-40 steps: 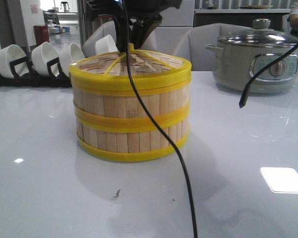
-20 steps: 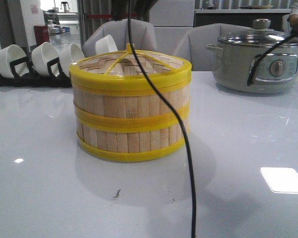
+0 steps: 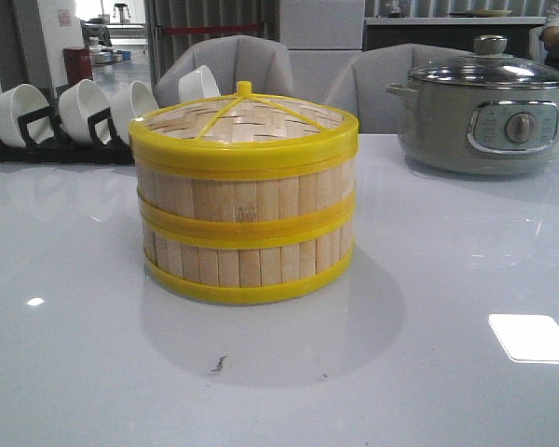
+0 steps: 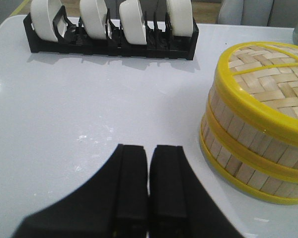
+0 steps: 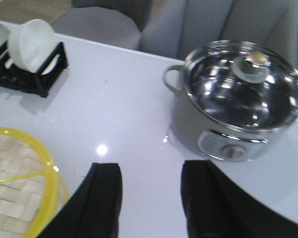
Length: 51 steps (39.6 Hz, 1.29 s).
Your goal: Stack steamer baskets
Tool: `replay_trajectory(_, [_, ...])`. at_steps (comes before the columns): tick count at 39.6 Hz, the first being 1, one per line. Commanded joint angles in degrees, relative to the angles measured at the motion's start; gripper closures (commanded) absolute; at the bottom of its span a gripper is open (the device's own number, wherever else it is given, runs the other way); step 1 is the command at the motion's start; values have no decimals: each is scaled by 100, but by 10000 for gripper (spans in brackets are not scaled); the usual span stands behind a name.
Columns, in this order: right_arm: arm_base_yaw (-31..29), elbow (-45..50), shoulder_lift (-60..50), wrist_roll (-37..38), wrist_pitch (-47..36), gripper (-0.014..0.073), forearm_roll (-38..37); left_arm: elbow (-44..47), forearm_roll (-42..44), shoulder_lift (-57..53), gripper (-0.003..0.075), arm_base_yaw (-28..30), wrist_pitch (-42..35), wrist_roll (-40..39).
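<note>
Two steamer baskets stand stacked in the middle of the white table, the upper one (image 3: 247, 191) on the lower one (image 3: 247, 265), both with pale slat walls and yellow rims. The woven lid (image 3: 245, 119) with yellow rim rests on top. No gripper appears in the front view. My left gripper (image 4: 149, 148) is shut with nothing between its fingers, over bare table beside the stack (image 4: 253, 144). My right gripper (image 5: 151, 168) is open and empty, above the table between the lid's edge (image 5: 20, 183) and the pot.
A grey-green electric pot (image 3: 484, 112) with glass lid stands at the back right. A black rack (image 3: 37, 140) holding white bowls (image 3: 84, 107) sits at the back left. Grey chairs stand behind the table.
The arm and its black cable that hung over and in front of the stack have withdrawn out of the front view. The stack has not moved.
</note>
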Motion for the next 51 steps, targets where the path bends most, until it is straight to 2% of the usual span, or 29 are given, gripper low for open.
replay_trajectory(1, [-414,865,-997,-35,-1096,200,-73,-164,11,-19,632,2,-484,-40])
replay_trajectory(8, [-912,2939,-2368,-35,-2428,200,-73,-164,11,-19,632,2,-484,-40])
replay_trajectory(20, [-945,5760,-4368,-35,-3797,200,-75,-164,11,-19,632,2,-484,-40])
replay_trajectory(33, [-1089,7505,-5996,-35,-3955,200,-75,-164,11,-19,632,2,-484,-40])
replay_trajectory(42, [-1313,7936,-6789,-35,-4456,206,-75,-164,11,-19,632,2,-484,-40])
replay_trajectory(45, [-1372,7942,-6895,-35,-4385,284,-75,-164,11,-19,632,2,-484,-40])
replay_trajectory(50, [-1394,7942,-6909,-35,-4360,561,-75,-164,11,-19,632,2,-484,-40])
replay_trajectory(51, [-1394,7942,-6909,-35,-4357,571,-75,-164,11,-19,632,2,-484,-40])
